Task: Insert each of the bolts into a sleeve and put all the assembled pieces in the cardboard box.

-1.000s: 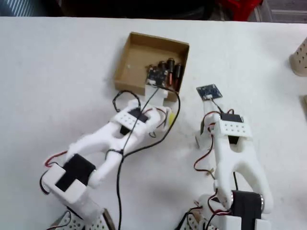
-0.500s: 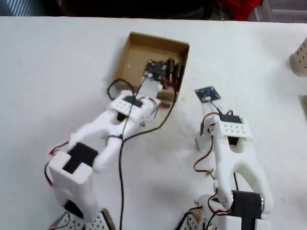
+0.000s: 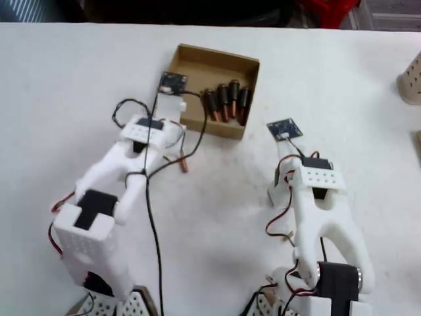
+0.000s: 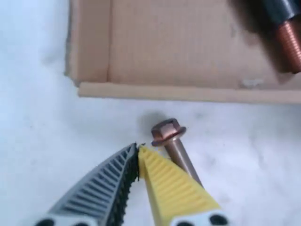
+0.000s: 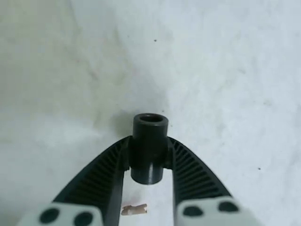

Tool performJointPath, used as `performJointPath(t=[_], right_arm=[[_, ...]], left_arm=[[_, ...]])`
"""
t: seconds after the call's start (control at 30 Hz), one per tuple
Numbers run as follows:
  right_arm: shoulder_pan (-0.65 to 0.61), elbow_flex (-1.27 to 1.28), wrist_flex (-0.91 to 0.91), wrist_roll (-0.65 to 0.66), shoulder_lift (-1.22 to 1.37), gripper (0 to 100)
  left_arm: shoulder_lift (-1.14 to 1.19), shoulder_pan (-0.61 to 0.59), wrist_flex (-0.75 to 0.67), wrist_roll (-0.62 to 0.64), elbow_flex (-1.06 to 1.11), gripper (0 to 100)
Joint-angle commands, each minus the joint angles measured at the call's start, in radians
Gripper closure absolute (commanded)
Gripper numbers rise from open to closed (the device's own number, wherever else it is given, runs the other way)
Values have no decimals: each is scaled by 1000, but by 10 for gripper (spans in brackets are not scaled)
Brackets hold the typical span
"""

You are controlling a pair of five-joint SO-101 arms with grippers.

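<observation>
A copper bolt (image 4: 171, 141) lies on the white table just outside the cardboard box (image 4: 188, 92), right beside the yellow finger of my left gripper (image 4: 138, 148). That gripper is shut with nothing between its fingers. From above, the bolt (image 3: 183, 162) sits by the left arm (image 3: 141, 141), in front of the box (image 3: 197, 59). Several assembled pieces (image 3: 227, 100) lie in the box's right half. My right gripper (image 5: 149, 141) is shut on an upright black sleeve (image 5: 149, 146), low over the table. The right arm (image 3: 317, 179) stands right of the box.
Black cables (image 3: 148, 197) trail from the left arm across the table. A small camera board (image 3: 285, 128) juts from the right wrist. A beige perforated object (image 3: 411, 79) stands at the far right edge. Bare table lies left of the box.
The left arm has swung left, from above the box to its left front corner. A bolt now shows on the table in front of the box. The right arm has stayed still.
</observation>
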Motion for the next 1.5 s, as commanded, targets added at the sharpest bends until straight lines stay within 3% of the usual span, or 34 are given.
performJointPath(t=[0.0, 0.23, 0.37, 0.57, 0.63, 0.8, 0.93, 1.33, 1.47], right_arm=[[1, -3, -8, 9, -42, 982], [1, -3, -8, 9, -42, 982], [1, -3, -8, 9, -42, 982], [1, -2, -8, 9, -42, 982], [1, -2, -8, 9, -42, 982], [1, -2, -8, 9, -42, 982], [1, -2, -8, 9, -42, 982], [1, -2, -8, 11, -42, 982], [1, -2, -8, 11, -42, 982]], left_arm=[[-174, 44, 72, -46, 5, 976], [-450, 73, 66, -110, 196, 976], [-513, 71, -49, -110, 299, 971], [-513, 94, -100, -110, 338, 759], [-513, 113, -100, -110, 341, 730], [-483, 108, -98, -109, 321, 793], [-361, 81, -11, -109, 203, 862], [-116, 71, 43, -100, 6, 867], [-74, 54, 52, -32, -21, 867]])
